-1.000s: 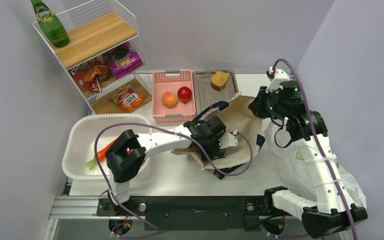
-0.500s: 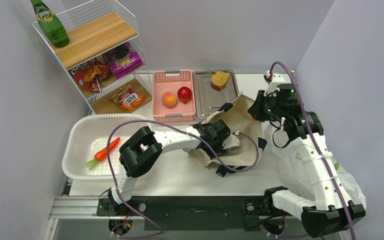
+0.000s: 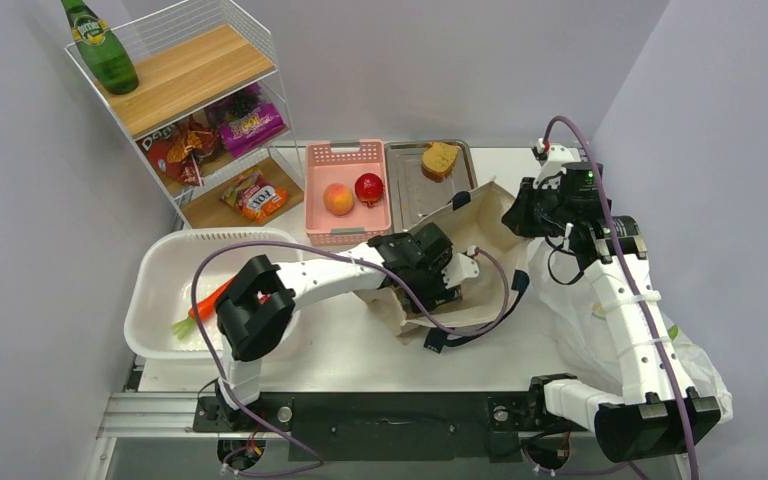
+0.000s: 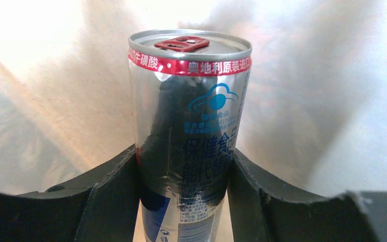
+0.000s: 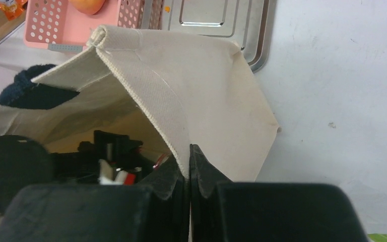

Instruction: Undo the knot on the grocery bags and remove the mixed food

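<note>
In the left wrist view a tall silver drink can [image 4: 189,116] with a red rim band stands inside the cream canvas tote [image 3: 485,215]. My left gripper [image 4: 184,171] is shut on the can, one finger pressed against each side. From above, that arm's wrist [image 3: 422,262] reaches into the tote's mouth and its fingers are hidden. My right gripper [image 5: 188,161] is shut on the tote's rim [image 5: 166,106] and holds it up. The thin plastic bag [image 3: 600,335] lies under the right arm. A peach [image 3: 338,199] and a red fruit [image 3: 368,187] lie in the pink basket [image 3: 345,235], and a carrot [image 3: 203,303] in the white tub [image 3: 160,265].
A metal tray [image 3: 415,205] with a bread slice [image 3: 440,160] stands behind the tote. The wire shelf [image 3: 185,75] at back left carries a green bottle [image 3: 100,45], crisp packets [image 3: 175,148] and a purple packet [image 3: 252,125]. Walls close in on both sides.
My left gripper has closed around the can inside the tote. The right gripper has lowered the tote's rim a little and moved it to the right.
</note>
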`<state>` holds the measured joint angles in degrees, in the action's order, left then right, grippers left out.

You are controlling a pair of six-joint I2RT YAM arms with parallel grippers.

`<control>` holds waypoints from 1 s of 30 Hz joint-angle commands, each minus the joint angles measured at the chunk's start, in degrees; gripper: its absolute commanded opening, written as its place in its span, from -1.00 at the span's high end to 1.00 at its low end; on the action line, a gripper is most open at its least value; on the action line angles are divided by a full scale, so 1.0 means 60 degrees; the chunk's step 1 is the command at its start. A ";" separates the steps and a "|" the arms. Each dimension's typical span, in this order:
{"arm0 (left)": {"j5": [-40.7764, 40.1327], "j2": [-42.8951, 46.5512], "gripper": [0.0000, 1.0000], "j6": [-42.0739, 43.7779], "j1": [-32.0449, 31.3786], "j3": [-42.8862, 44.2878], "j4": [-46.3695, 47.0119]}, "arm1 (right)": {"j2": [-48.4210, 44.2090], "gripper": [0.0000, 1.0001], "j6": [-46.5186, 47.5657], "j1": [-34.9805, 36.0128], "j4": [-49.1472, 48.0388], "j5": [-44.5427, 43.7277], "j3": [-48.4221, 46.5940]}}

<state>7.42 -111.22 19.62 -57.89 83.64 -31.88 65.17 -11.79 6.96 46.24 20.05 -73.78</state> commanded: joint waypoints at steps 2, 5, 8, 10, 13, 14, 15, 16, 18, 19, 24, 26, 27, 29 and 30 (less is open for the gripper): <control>0.1768 0.1567 1.00 -0.0576 0.0290 0.1265 0.0256 | -0.0016 1.00 0.0380 -0.0161 -0.0957 0.0269 -0.0036; 0.2639 0.1767 1.00 -0.1140 0.0704 0.1704 0.0220 | -0.0021 1.00 0.0454 -0.0234 -0.1037 0.0322 0.0023; 0.3311 0.1822 1.00 -0.1531 0.1019 0.2275 0.0086 | -0.0042 1.00 0.0533 -0.0297 -0.1103 0.0395 0.0076; 0.3809 0.1837 1.00 -0.1803 0.1245 0.2575 0.0014 | -0.0037 0.94 0.0600 -0.0309 -0.1117 0.0508 0.0041; 0.4332 0.1878 1.00 -0.2350 0.1570 0.2915 0.0036 | -0.0035 0.73 0.0773 -0.0336 -0.1117 0.0623 -0.0078; 0.4484 0.1888 1.00 -0.2549 0.1659 0.3066 0.0042 | -0.0028 0.68 0.0805 -0.0345 -0.1123 0.0659 -0.0124; 0.4568 0.1899 1.00 -0.2631 0.1706 0.3232 0.0048 | -0.0025 0.58 0.0884 -0.0389 -0.1124 0.0709 -0.0217; 0.4766 0.1933 1.00 -0.2762 0.1810 0.3296 0.0104 | -0.0018 0.52 0.0912 -0.0423 -0.1119 0.0831 -0.0281; 0.4943 0.2146 1.00 -0.2871 0.1970 0.3268 0.0434 | -0.0052 0.32 0.0999 -0.0522 -0.1115 0.1107 -0.0480; 0.5002 0.2292 1.00 -0.2880 0.2023 0.2949 0.0669 | -0.0073 0.18 0.1068 -0.0613 -0.1126 0.1226 -0.0624; 0.4522 0.4275 1.00 -0.2007 0.2208 0.0362 0.4658 | -0.0569 -0.26 0.1253 -0.0700 -0.1310 0.2195 -0.0990; 0.4246 0.4792 1.00 -0.1418 0.2150 -0.0517 0.6092 | -0.0888 -0.34 0.1216 -0.0698 -0.1558 0.2698 -0.0964; 0.4049 0.4896 1.00 -0.1260 0.2112 -0.0842 0.6621 | -0.1139 -0.37 0.1180 -0.0702 -0.1826 0.2879 -0.0933; 0.3599 0.5122 1.00 -0.1039 0.2043 -0.1215 0.7500 | -0.1523 -0.39 0.0880 -0.0676 -0.2493 0.3366 -0.0721; 0.3459 0.5211 1.00 -0.1068 0.2023 -0.1315 0.7783 | -0.1651 -0.40 0.0354 -0.0622 -0.2800 0.3528 -0.0450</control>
<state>31.53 -84.55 9.37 -44.99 77.36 -8.51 60.29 -5.50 3.01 39.35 33.82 -76.88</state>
